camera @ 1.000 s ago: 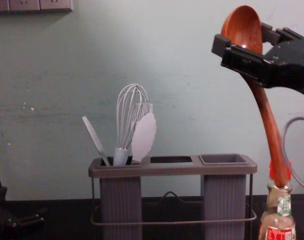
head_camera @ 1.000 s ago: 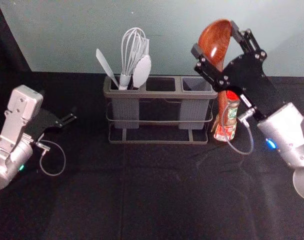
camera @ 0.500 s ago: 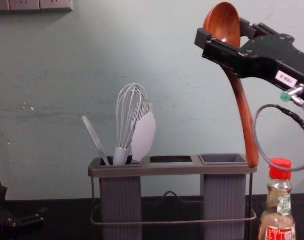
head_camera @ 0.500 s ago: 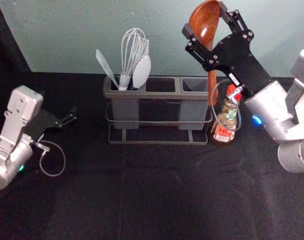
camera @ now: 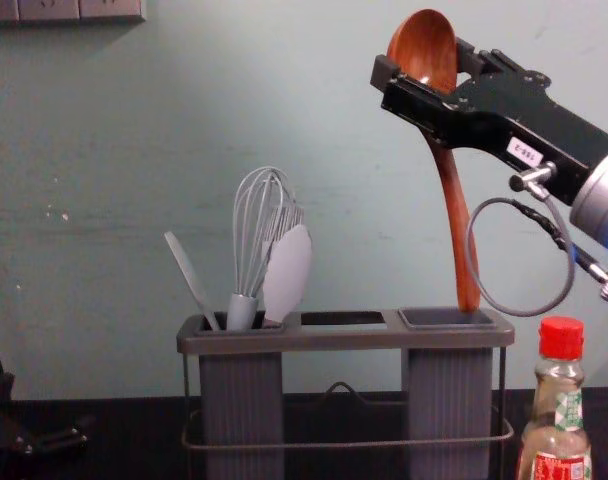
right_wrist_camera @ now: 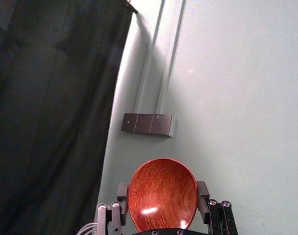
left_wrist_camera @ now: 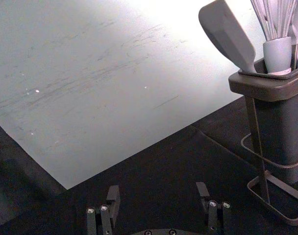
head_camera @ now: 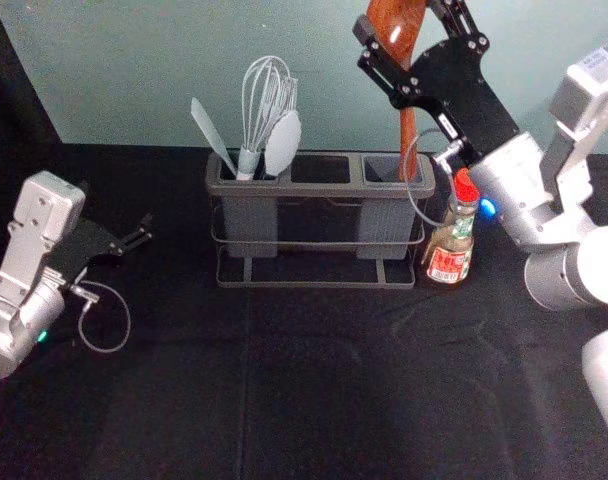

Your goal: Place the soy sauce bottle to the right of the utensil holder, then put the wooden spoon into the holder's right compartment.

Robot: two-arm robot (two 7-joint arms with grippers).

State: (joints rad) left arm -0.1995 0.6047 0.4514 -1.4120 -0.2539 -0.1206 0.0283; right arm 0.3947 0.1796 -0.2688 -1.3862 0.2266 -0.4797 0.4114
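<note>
My right gripper [head_camera: 404,30] is above the right end of the utensil holder [head_camera: 322,188], shut on the bowl of the wooden spoon [head_camera: 396,28]. In the right wrist view, the spoon's bowl [right_wrist_camera: 162,196] sits between the fingertips of my right gripper [right_wrist_camera: 162,193]. The chest view shows the spoon [camera: 454,210] upright with a slight tilt, its handle end at the right compartment's [camera: 446,318] opening. The soy sauce bottle [head_camera: 452,240] stands just right of the holder. My left gripper [head_camera: 147,233] is parked open at the left; its fingers also show in the left wrist view [left_wrist_camera: 160,193].
A whisk [head_camera: 268,105], a spatula [head_camera: 213,132] and other pale utensils stand in the holder's left compartment. The middle compartment [head_camera: 321,169] lies between the outer two. A wall rises behind the dark table [head_camera: 314,390].
My right gripper has carried the spoon leftward, from over the soy sauce bottle to over the holder's right compartment. The bottle, holder and left arm look unmoved.
</note>
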